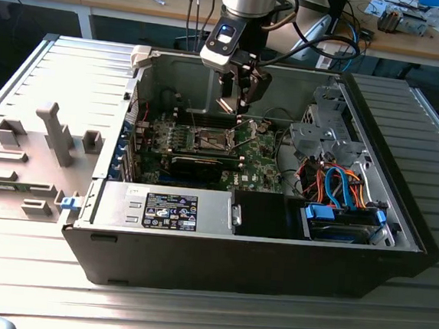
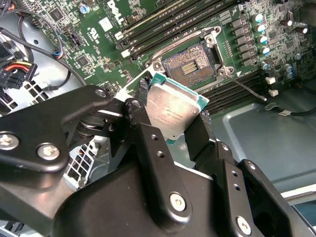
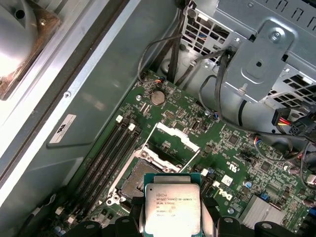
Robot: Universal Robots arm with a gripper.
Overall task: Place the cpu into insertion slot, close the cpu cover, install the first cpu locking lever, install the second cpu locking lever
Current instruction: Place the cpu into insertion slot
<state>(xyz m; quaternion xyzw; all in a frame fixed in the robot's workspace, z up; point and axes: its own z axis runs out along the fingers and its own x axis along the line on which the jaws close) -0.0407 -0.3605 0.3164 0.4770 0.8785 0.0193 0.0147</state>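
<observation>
I have the cpu (image 2: 173,111) pinched by its opposite edges between the 2 black fingers (image 2: 142,101) of the gripper (image 2: 174,106). The claw is closed only as far as the chip's width, and the chip's silvery top faces both wrist views. It hangs close to the insertion slot (image 2: 190,64) but clear of it, tilted in the second wrist view. The slot's dark centre lies bare.

In the first wrist view the cpu (image 3: 172,210) sits in the foreground with the slot (image 3: 136,180) just past it. The cpu cover (image 3: 175,136) stands swung up at the slot's far edge.

Around the slot spreads the green motherboard (image 1: 259,149), with long black memory slots (image 3: 106,158) running beside it.

In the exterior view the gripper (image 1: 241,97) hovers over the board, near the slot (image 1: 210,139). The board lies inside an open grey computer case (image 1: 399,226). Further from the slot, along the case's near wall, are a labelled power supply (image 1: 169,210) and blue cables (image 1: 341,183).

The case rests on a ribbed grey metal table (image 1: 191,316). Grey plastic fixtures (image 1: 53,131) stand on it, well away from the slot. Behind are wooden benches (image 1: 141,4) strewn with wires.
</observation>
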